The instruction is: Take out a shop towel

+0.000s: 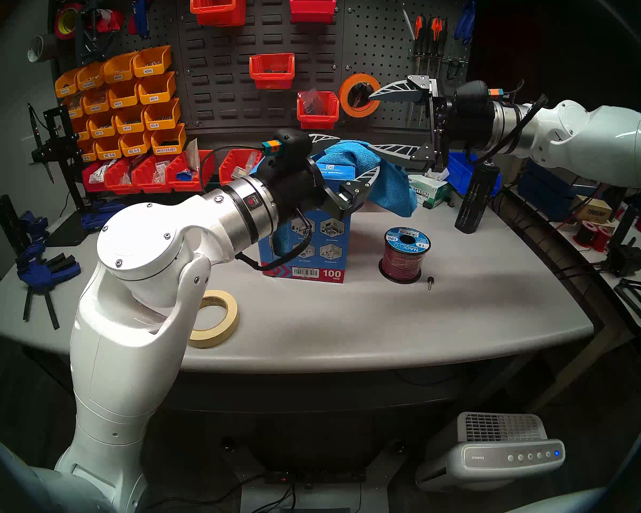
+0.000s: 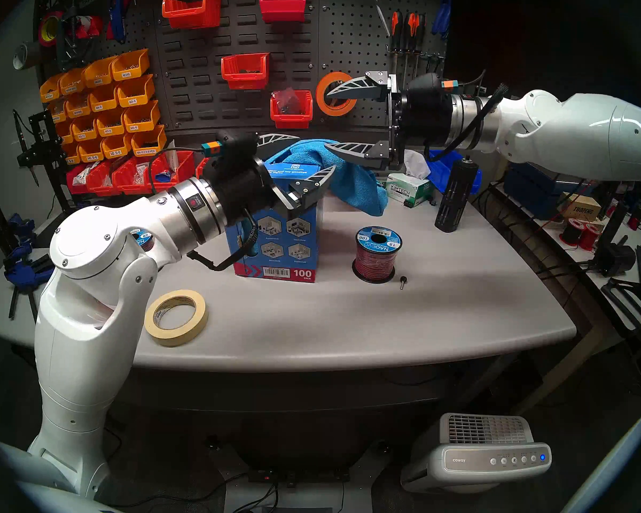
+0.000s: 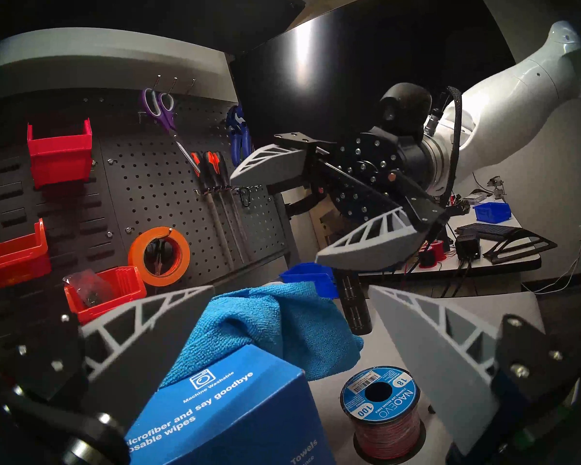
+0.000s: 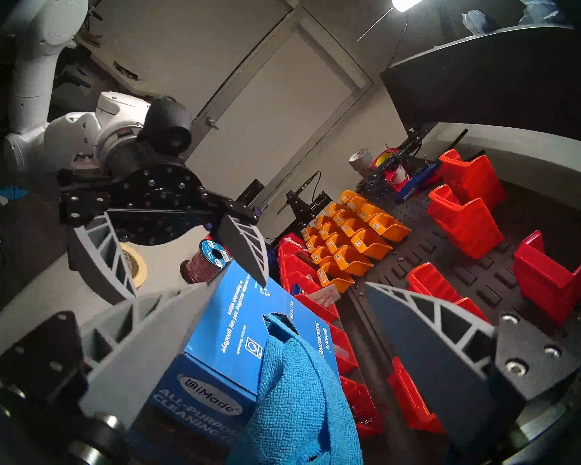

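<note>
Nearest us on the grey worktable (image 1: 348,327) lay a cream roll of masking tape (image 1: 215,323), at about seven o'clock from the tall blue cardboard carton (image 1: 311,249) printed "100 pack". At the carton's three o'clock stood a spool of red wire with a blue label (image 1: 405,255), a small black pin just beside it.

Our left gripper (image 1: 348,155) hung level over the carton's top, its jaws spread wide on either side and gripping nothing. The bright blue microfibre shop towel (image 1: 382,175) came out of the slot in the carton's top and draped down toward four o'clock, its lower edge well above the table; in the right wrist view, one end was still tucked inside the opening.

Our right gripper (image 1: 380,125) pointed leftward above the towel, jaws wide apart and empty, the lower finger close over the cloth.

Farther back, at two o'clock, sat a green-and-white Kimtech tissue carton (image 1: 428,190) before the dark pegboard (image 1: 237,57).
</note>
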